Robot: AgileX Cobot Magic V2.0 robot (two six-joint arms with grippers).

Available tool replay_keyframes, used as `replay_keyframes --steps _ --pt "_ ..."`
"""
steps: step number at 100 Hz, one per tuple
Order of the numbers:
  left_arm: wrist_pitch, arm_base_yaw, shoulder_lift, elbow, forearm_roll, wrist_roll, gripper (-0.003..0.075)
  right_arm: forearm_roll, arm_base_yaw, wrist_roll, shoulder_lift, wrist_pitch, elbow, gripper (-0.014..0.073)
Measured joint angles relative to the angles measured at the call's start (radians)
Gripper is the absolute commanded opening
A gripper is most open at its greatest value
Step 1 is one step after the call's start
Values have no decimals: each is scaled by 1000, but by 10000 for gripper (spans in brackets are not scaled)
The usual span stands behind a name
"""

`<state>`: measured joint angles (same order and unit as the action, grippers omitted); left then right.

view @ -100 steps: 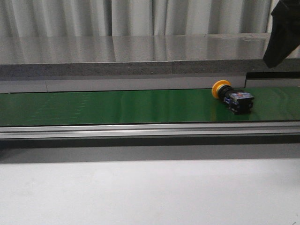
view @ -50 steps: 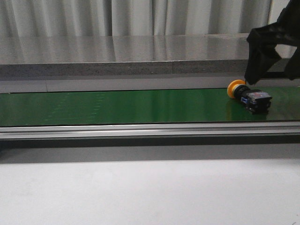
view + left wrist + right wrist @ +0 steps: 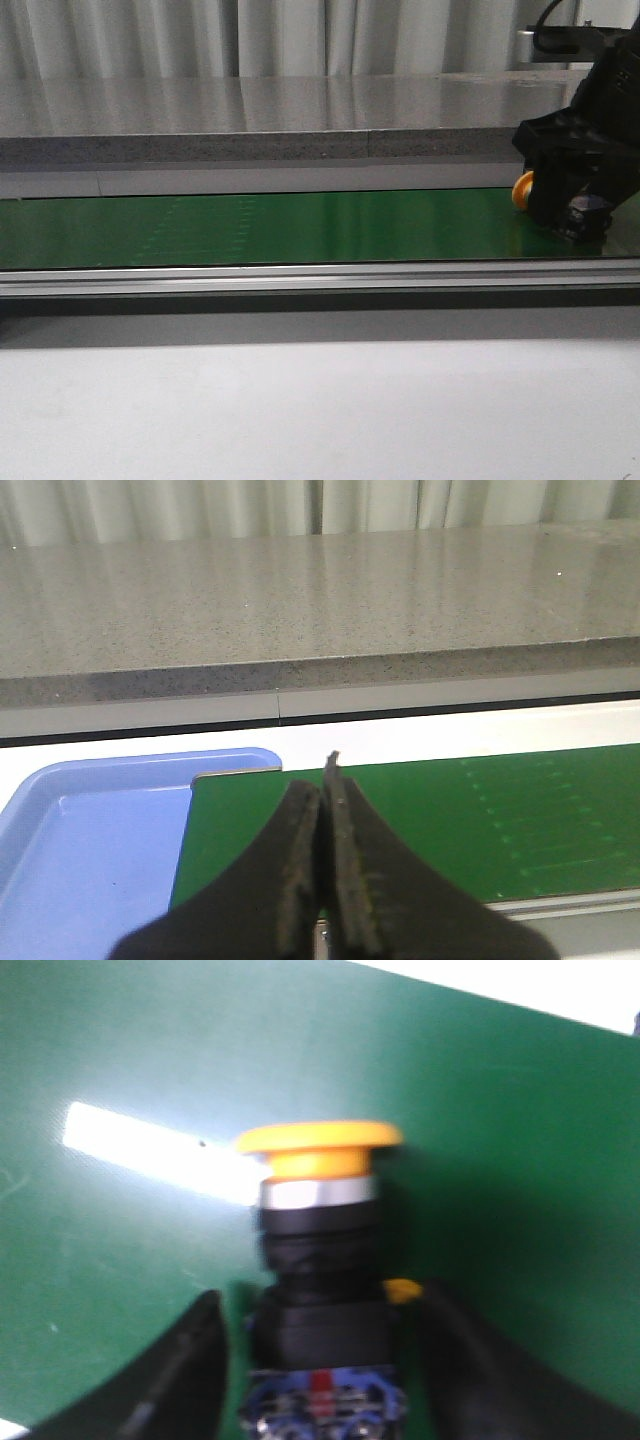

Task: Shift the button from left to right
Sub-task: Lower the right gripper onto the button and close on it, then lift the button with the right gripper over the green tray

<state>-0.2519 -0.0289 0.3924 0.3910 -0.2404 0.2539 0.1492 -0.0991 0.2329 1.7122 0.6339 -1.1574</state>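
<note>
A push-button switch [image 3: 522, 190] lay on its side on a green conveyor belt [image 3: 280, 228], near the belt's right end in the front view. The right gripper [image 3: 572, 215] hung low over the switch and hid most of it there; only an edge of the yellow-orange cap showed beside the black gripper body.

The right wrist view showed what the front view could not. The switch [image 3: 320, 1290] lay with its mushroom cap pointing away from the gripper, a silver collar behind the cap, then the blocky black body with blue and red marks at its base. The right gripper [image 3: 318, 1380] had its two dark fingers [image 3: 170, 1380] spread apart, one on each side of the black body, with a gap visible between each finger and the switch. The fingers were not yet clamped on it.

The left wrist view showed the left gripper [image 3: 325, 850] with its fingers pressed together and holding nothing. It hovered over the other end of the belt, beside a light blue tray [image 3: 90, 840] that the front view did not show.

Judging by this, the task was at the pickup stage. The switch sat unlifted on the belt. Closing on it, lifting and setting it down to the right remained.
</note>
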Motion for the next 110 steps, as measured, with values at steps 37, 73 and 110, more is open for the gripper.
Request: replay_keyframes --steps 37,73,110 --pt "0 0 0 0 0 0 -20 -19 0 0 0 60 -30 93" --pt "0 0 0 0 0 0 -20 -107 49 1 -22 205 -185 93" --pt "0 0 0 0 0 0 -20 -120 294 96 -38 179 -210 93"
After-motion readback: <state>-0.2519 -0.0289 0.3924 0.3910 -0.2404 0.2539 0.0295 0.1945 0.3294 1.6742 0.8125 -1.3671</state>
